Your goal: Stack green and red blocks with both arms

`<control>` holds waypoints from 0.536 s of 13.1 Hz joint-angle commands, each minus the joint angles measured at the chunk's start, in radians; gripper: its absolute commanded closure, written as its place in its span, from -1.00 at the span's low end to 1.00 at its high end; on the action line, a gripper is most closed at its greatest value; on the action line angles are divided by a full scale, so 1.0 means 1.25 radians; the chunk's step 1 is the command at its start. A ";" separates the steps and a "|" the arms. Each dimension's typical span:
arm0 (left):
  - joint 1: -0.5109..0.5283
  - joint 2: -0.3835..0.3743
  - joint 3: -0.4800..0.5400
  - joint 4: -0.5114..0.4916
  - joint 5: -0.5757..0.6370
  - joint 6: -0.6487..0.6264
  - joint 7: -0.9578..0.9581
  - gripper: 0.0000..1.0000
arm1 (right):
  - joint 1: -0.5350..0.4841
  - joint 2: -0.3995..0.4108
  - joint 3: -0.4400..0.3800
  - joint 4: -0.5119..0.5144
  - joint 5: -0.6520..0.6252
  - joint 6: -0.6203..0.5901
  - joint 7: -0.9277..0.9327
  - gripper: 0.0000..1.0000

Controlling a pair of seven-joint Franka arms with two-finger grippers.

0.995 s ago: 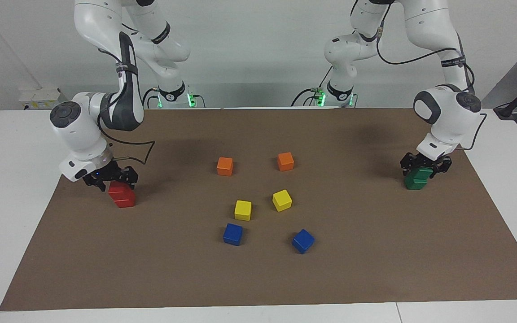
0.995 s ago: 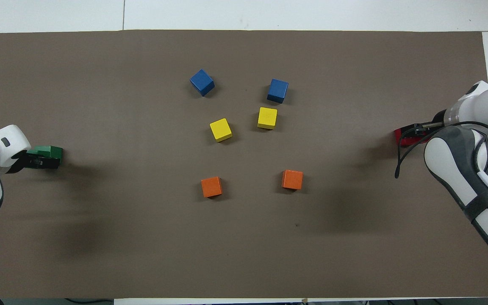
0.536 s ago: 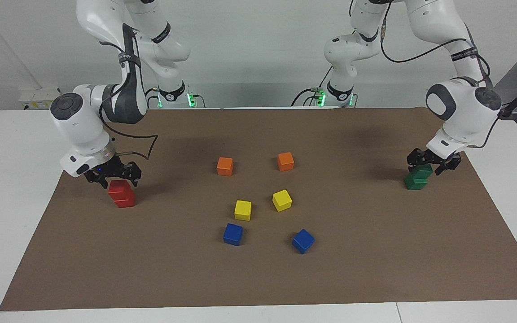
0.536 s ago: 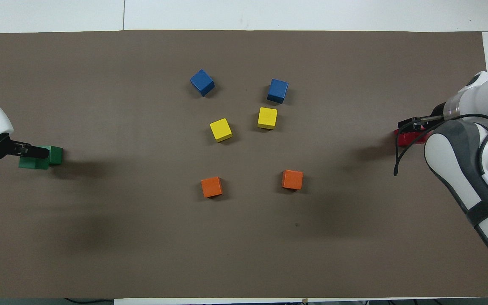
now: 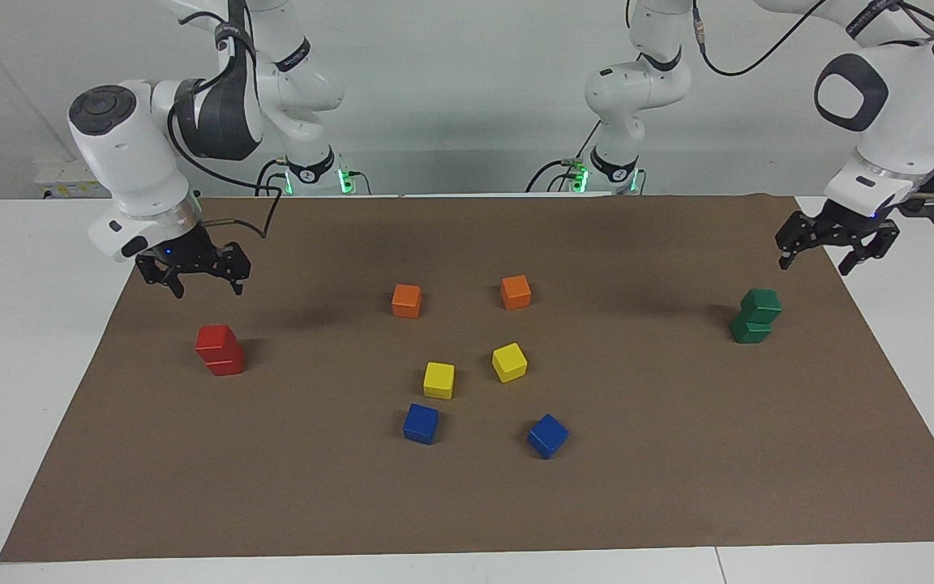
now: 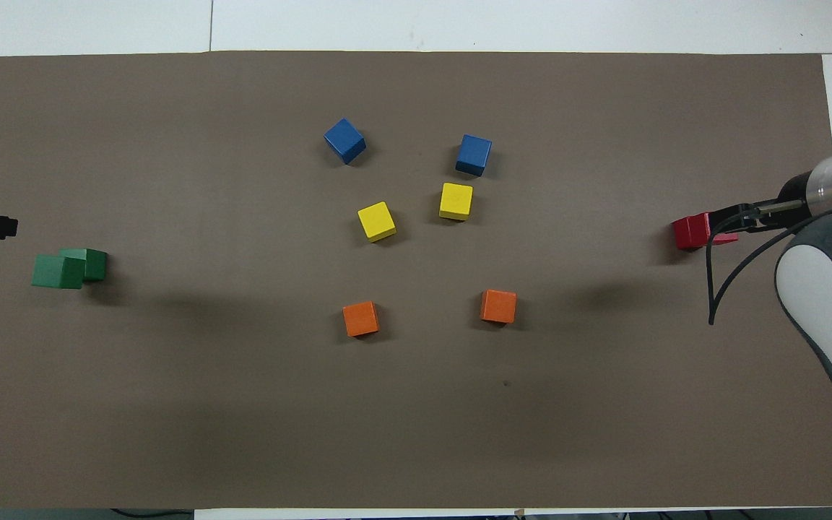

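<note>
Two red blocks [image 5: 220, 350] stack toward the right arm's end of the brown mat [image 5: 467, 503]; two green blocks [image 5: 756, 316] toward the left's. Two orange cubes [image 5: 406, 300], two yellow [image 5: 439, 380], two blue [image 5: 421, 423] sit mid-mat. Left gripper [image 5: 826, 251] and right gripper [image 5: 207, 281] hang open, empty.

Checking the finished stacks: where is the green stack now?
The green stack stands on the brown mat at the left arm's end of the table, upper block offset, with the open left claw raised clear of it.
</note>
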 commanded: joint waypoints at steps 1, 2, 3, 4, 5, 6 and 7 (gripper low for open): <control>-0.033 -0.012 -0.005 0.033 0.009 -0.080 -0.150 -1.00 | -0.007 -0.015 0.004 0.053 0.007 -0.110 0.011 -1.00; -0.033 -0.017 -0.017 0.039 0.009 -0.102 -0.176 -1.00 | -0.008 -0.016 0.003 0.082 0.009 -0.160 0.025 -1.00; -0.033 -0.028 -0.028 0.039 0.008 -0.119 -0.177 -1.00 | -0.008 -0.020 0.003 0.108 0.007 -0.210 0.030 -1.00; -0.034 -0.029 -0.035 0.045 0.007 -0.149 -0.178 -1.00 | -0.008 -0.027 0.002 0.134 0.007 -0.253 0.031 -1.00; -0.049 -0.028 -0.035 0.064 0.007 -0.190 -0.180 -1.00 | -0.012 -0.037 0.002 0.152 0.007 -0.290 0.030 -1.00; -0.052 -0.021 -0.036 0.097 0.007 -0.229 -0.180 -1.00 | -0.016 -0.048 0.001 0.166 0.007 -0.309 0.030 -1.00; -0.054 -0.014 -0.035 0.125 0.002 -0.266 -0.178 -1.00 | -0.017 -0.054 -0.003 0.179 0.007 -0.314 0.028 -1.00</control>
